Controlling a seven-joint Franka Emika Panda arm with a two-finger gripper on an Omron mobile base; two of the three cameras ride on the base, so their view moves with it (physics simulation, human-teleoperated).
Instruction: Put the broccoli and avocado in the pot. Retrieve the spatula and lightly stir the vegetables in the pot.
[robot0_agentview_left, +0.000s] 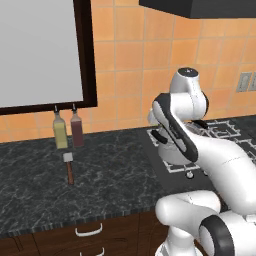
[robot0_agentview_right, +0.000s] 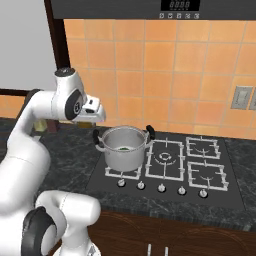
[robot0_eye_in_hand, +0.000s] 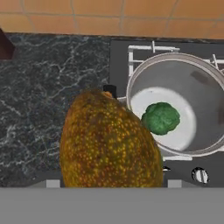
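Observation:
The avocado (robot0_eye_in_hand: 107, 142), an orange-brown speckled lump, hangs close before the hand camera and hides the fingertips; my gripper (robot0_agentview_right: 90, 120) is shut on it. It hovers above the counter just left of the pot (robot0_eye_in_hand: 175, 103), a shiny steel pot on the stove's front left burner. The green broccoli (robot0_eye_in_hand: 160, 117) lies on the pot's bottom. From the right base view the pot (robot0_agentview_right: 125, 147) stands below and right of the hand. The spatula (robot0_agentview_left: 69, 167), with a red-brown handle and pale head, lies flat on the dark counter far to the left.
Two bottles (robot0_agentview_left: 68, 130), one yellowish and one dark red, stand against the tiled wall behind the spatula. The stove (robot0_agentview_right: 200, 165) has bare burners right of the pot. A dark-framed window (robot0_agentview_left: 40, 50) is above the counter, and a range hood (robot0_agentview_right: 150, 9) hangs overhead.

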